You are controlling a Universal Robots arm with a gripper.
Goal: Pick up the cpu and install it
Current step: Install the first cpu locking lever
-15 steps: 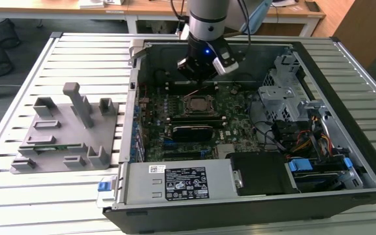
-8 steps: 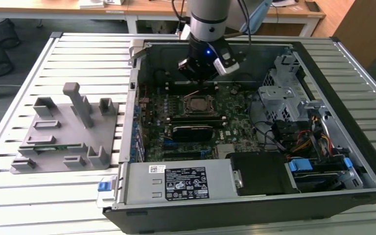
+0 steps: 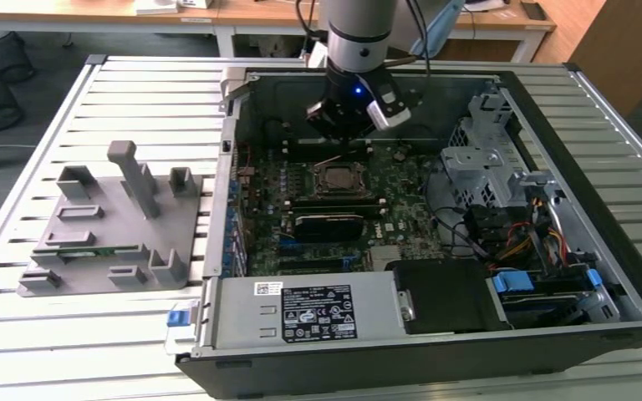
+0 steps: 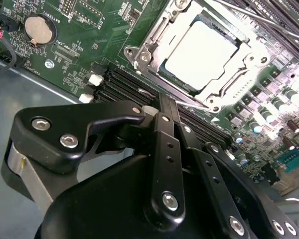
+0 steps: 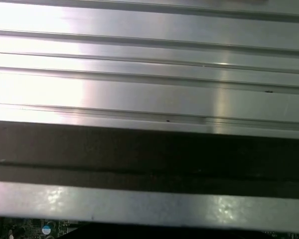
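in the exterior view the arm hangs over the open case (image 3: 433,351), which lies on a slatted metal surface (image 3: 143,92), and the claw (image 3: 349,125) hovers above the motherboard (image 3: 298,180), just beyond the socket (image 3: 336,177) on its far side; a grey holder (image 3: 109,225) sits well apart on the exterior view's left. from here i cannot tell how wide the claw stands or whether it carries anything. in the second wrist view the cpu (image 4: 202,55) lies flat inside the socket's metal frame (image 4: 139,55), its pale silver top glaring in the light with a thin darker rim round it, so it looks already seated; the claw's black linkage crowds the foreground, apart from the chip and touching nothing i can make out, though its tips are hidden, so its opening stays unknown. a round coin cell (image 4: 40,29) sits on the board off to one side. in the first wrist view there are bright metal slats (image 5: 149,94) and a dark band, with a sliver of board at one edge. by my reckoning the chip is light, stiff and slick on top, with a fragile underside, best taken by two opposite edges and kept level.
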